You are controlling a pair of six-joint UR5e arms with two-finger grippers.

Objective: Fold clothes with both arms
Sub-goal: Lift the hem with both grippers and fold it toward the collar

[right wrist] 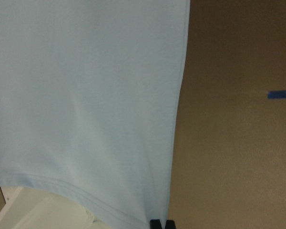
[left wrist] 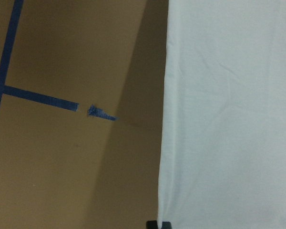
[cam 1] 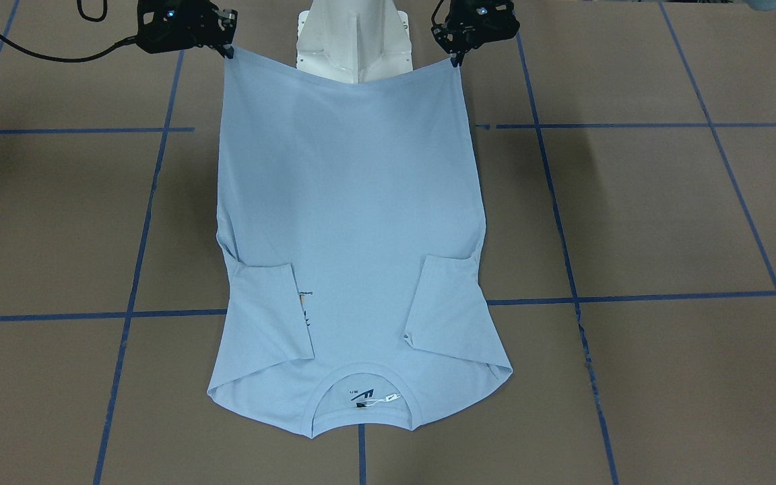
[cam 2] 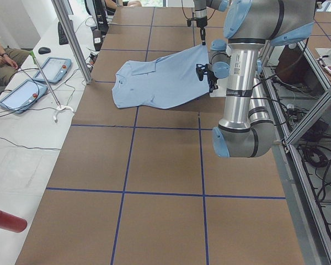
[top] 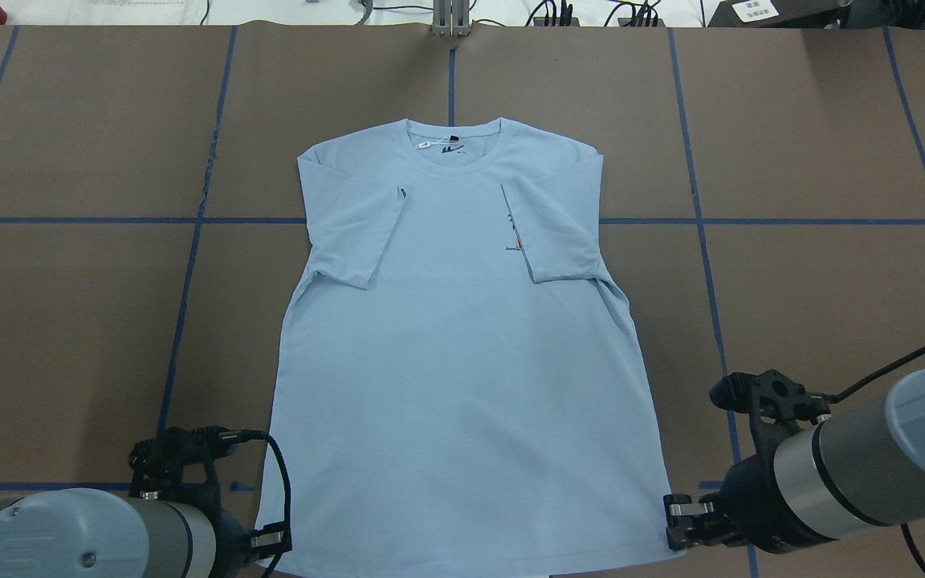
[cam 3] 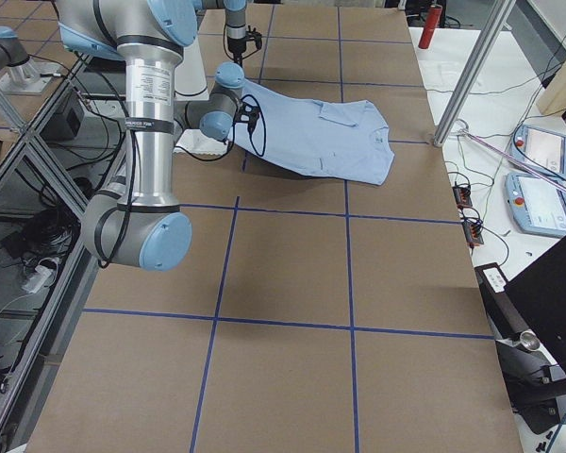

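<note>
The light blue T-shirt (cam 1: 351, 202) lies face up with both short sleeves folded in over its chest and its collar (top: 454, 132) at the far side from me. Its hem end is raised off the brown table. My left gripper (cam 1: 456, 62) is shut on one hem corner, my right gripper (cam 1: 228, 51) on the other. From overhead, the left gripper (top: 274, 543) pinches the near left corner and the right gripper (top: 676, 522) the near right one. Each wrist view shows cloth (left wrist: 229, 119) (right wrist: 86, 95) hanging from black fingertips at the bottom edge.
The white pedestal base (cam 1: 354, 40) stands behind the raised hem. Blue tape lines (cam 1: 630, 296) grid the table. A metal post (cam 2: 71, 38), teach pendants (cam 2: 22, 94) and a seated person (cam 2: 0, 58) are beyond the table's far edge. A red cylinder (cam 2: 5, 220) lies off the table.
</note>
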